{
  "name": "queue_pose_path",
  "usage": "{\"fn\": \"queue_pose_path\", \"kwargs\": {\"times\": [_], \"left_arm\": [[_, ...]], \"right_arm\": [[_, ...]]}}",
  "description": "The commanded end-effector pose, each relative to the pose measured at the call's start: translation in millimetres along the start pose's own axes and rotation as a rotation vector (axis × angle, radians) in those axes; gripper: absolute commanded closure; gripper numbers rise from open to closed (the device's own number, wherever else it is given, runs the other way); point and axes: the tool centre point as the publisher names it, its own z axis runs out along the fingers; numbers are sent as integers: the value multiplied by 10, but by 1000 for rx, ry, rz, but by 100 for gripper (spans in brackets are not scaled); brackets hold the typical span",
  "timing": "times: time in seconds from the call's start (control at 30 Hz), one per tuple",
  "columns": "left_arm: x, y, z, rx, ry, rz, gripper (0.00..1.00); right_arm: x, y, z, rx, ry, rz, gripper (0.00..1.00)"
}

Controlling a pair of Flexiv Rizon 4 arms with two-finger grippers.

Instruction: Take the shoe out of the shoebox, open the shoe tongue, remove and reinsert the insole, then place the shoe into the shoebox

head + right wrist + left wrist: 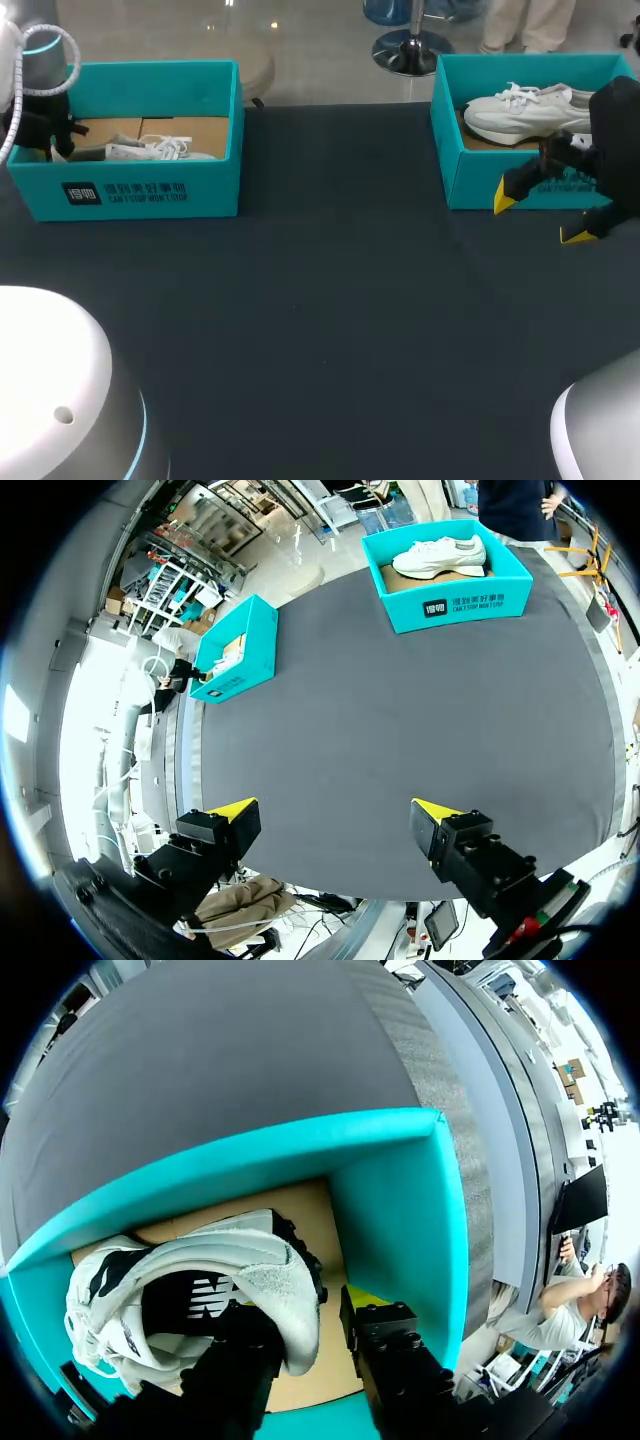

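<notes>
While the fingers [385, 1335] of the left gripper [305, 1315] are standing spread astride the heel of the shoe [230, 1260], its light, soft upper is likely needing a pinch at the stiffer heel collar.

Open passage lies between the left shoebox [200, 190] and right shoebox [470, 180]; their walls block sideways entry.

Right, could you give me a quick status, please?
Left gripper jaws open, astride heel of white mesh sneaker, inside teal cardboard shoebox. Right gripper jaws open over dark table. Nothing blocking.
</notes>
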Motion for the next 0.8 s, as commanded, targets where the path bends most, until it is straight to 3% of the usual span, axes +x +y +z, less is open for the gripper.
{"fn": "queue_pose_path", "kwargs": {"times": [0.03,0.27,0.33,0.47,0.8], "left_arm": [[31,-18,-41,-8,-1,-5,55],[81,7,-350,-34,-48,-39,36],[85,23,-501,-38,-57,-61,20],[91,47,-758,-37,-96,-94,6],[42,98,-1239,44,-166,-159,0]], "right_arm": [[20,31,2,7,-4,1,0],[20,31,2,7,-4,1,0],[20,31,2,7,-4,1,0],[20,31,2,7,-4,1,0],[20,31,2,7,-4,1,0]]}}
